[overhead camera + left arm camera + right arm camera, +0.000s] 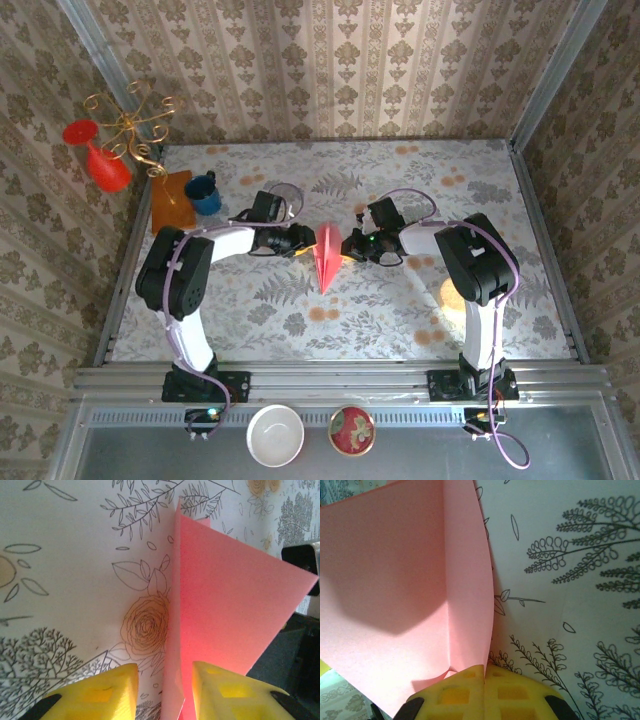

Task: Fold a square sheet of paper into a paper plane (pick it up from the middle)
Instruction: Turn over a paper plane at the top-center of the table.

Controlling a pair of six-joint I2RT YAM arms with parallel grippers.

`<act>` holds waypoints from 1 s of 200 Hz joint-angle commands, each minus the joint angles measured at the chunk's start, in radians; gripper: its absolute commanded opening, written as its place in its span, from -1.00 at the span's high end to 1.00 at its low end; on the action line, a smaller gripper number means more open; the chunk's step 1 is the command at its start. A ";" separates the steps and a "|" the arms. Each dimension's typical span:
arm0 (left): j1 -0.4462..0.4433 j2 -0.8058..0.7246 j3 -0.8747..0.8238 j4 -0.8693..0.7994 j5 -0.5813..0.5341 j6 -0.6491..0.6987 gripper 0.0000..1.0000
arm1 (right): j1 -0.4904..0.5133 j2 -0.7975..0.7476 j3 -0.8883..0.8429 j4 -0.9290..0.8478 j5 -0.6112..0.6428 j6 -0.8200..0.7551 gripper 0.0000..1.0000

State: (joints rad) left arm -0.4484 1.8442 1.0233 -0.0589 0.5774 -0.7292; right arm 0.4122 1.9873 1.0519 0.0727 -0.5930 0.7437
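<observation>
floral tabletop [400,310], roomy margins; right hand [484,672] tight on paper plane [326,258], left hand [165,680] ajar

My table [420,300], under its flowered cloth
At the far left corner in front of me lies an orange-brown board [168,203], with a blue mug [205,194] just beside its right edge. Over the middle stands the paper plane [326,258]. I cannot tell whether its lower edge touches the cloth.

One folded salmon-pink paper sheet [326,258] is counted. At six o'clock, one white bowl [276,435] and one red patterned bowl [352,430] are counted.
</observation>
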 commanded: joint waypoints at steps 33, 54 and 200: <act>-0.001 0.022 0.060 -0.074 0.016 0.051 0.66 | -0.008 -0.001 0.011 -0.014 -0.011 0.007 0.93; -0.001 -0.008 0.046 -0.079 -0.029 0.049 0.81 | -0.020 -0.047 -0.014 0.018 0.005 0.020 0.96; 0.000 -0.033 -0.062 0.055 -0.095 -0.057 0.94 | -0.058 -0.080 -0.021 -0.061 0.045 0.012 0.72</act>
State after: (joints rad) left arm -0.4446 1.7882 0.9531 -0.0097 0.4744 -0.7757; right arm 0.3523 1.9179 1.0050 0.0719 -0.5739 0.7811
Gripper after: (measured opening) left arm 0.051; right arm 0.098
